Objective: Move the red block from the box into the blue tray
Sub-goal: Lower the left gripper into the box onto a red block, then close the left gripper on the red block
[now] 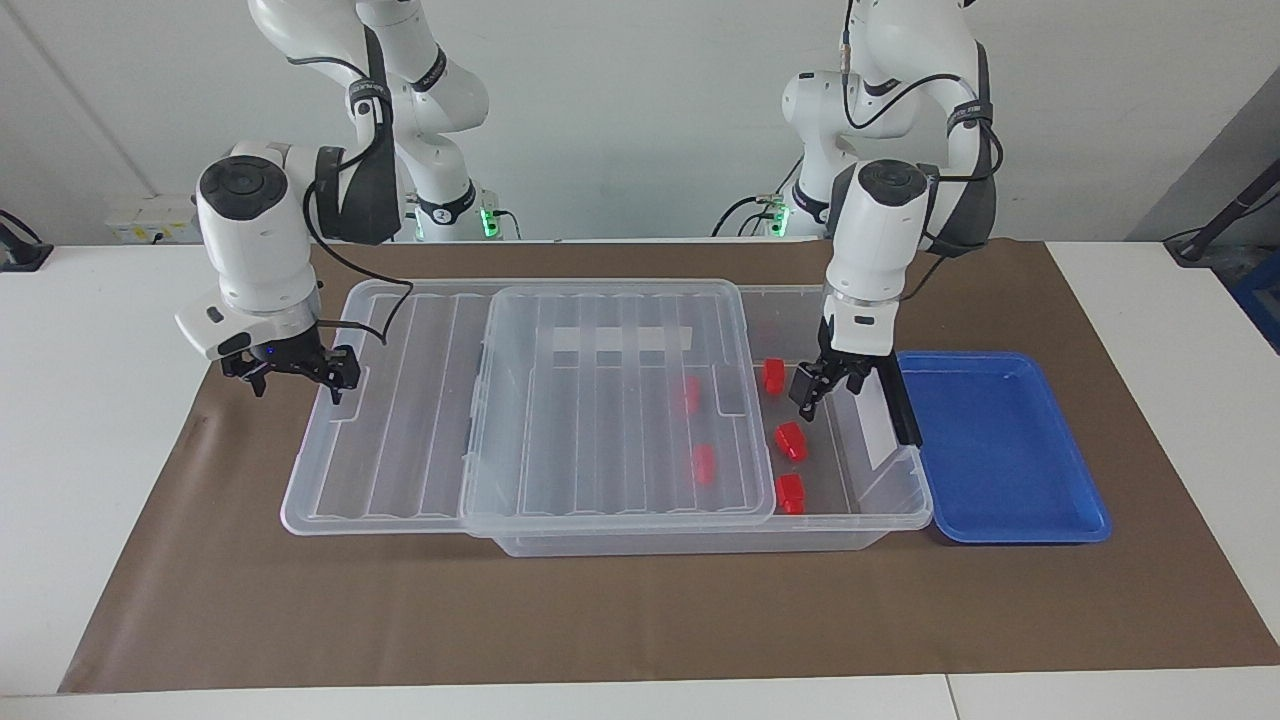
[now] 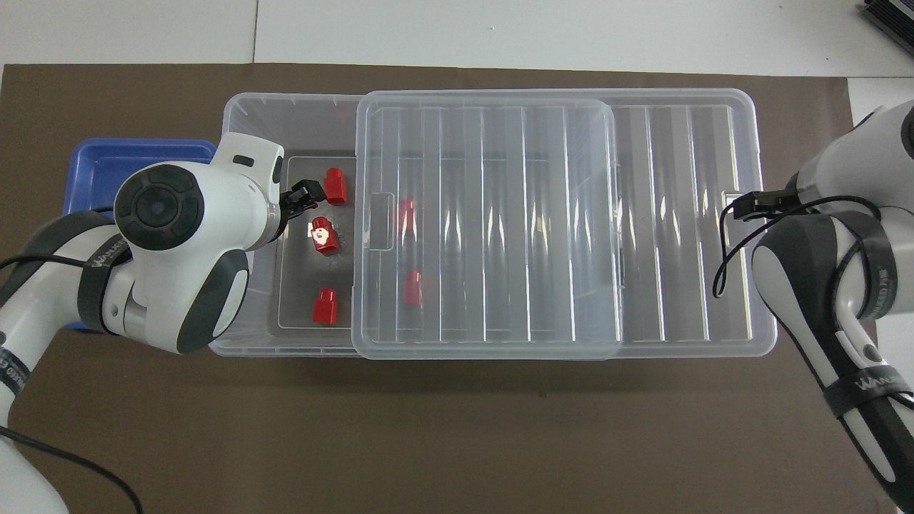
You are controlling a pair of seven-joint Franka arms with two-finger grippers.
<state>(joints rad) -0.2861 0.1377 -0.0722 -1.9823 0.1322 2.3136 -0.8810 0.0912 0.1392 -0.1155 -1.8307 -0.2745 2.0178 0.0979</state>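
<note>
The box (image 1: pixel 700 542) is a clear bin, and its ribbed lid (image 1: pixel 610 400) is slid toward the right arm's end. That leaves the end beside the blue tray (image 1: pixel 1000 450) uncovered. Three red blocks (image 1: pixel 791 441) lie in the uncovered part and two more show through the lid (image 1: pixel 704 464). My left gripper (image 1: pixel 828 388) is open and empty, low over the uncovered part, beside the block farthest from the robots. The overhead view shows it (image 2: pixel 303 201) between two blocks (image 2: pixel 335 185). My right gripper (image 1: pixel 295 372) is open at the lid's end edge.
A black clip handle (image 1: pixel 900 400) stands on the box's end next to the blue tray, close to my left gripper. The tray (image 2: pixel 107 160) is partly covered by my left arm in the overhead view. A brown mat (image 1: pixel 640 620) covers the table.
</note>
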